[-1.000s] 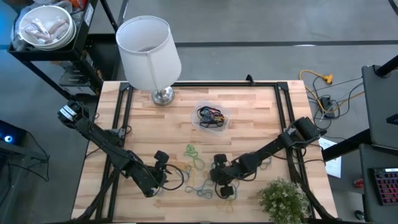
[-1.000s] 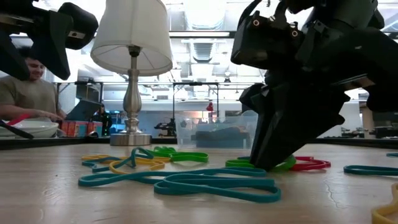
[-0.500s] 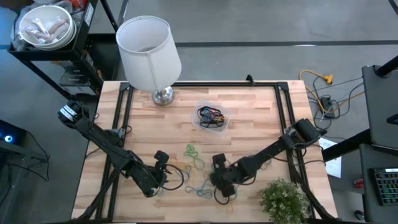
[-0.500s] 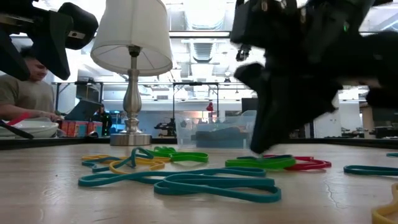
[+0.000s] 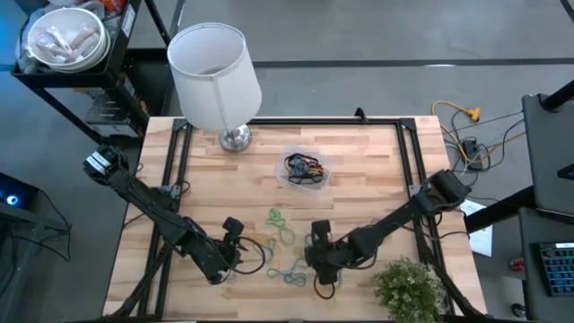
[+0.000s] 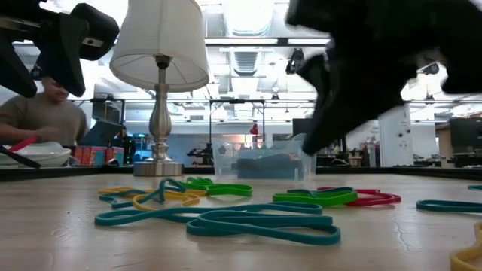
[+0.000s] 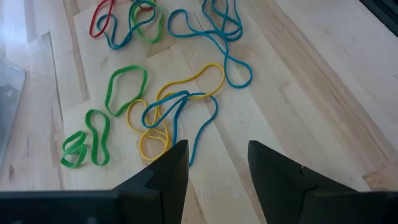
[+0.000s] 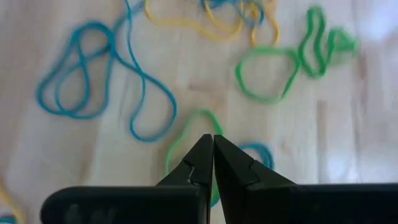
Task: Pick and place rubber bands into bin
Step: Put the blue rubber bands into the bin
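The right pincer [image 5: 320, 268] hangs low over the loose rubber bands [image 5: 285, 260] at the near side of the tabletop [image 5: 368, 170]. In its wrist view the two dark fingertips [image 8: 213, 147] are pressed together, tips touching, with a green band [image 8: 186, 140] lying just past and beneath them; whether a strand is caught between the tips cannot be told. In the low view the arm shows as a dark blurred mass above the green and red bands [image 6: 331, 197], which lie flat on the wood, so the judgement is that nothing has been lifted yet.

The left pincer [image 5: 235, 254] waits beside the same scatter, on the far side of it from the right one, fingers [image 7: 171, 168] spread, with blue [image 7: 186, 112] and yellow bands [image 7: 154, 140] straight ahead of it.

The bin [image 5: 305, 169] stands well beyond both pincers, toward the lamp [image 5: 215, 76], and already holds a dark tangle of bands.

The step in hand looks like a pick from the pile: either the closing has just missed, or only a thin strand is pinched. The next move calls for a slow lift to test whether the green band comes along; if it does not, spread the tips, settle them astride one strand, and close again before carrying anything toward the bin. Overlapping loops may drag neighbours along.
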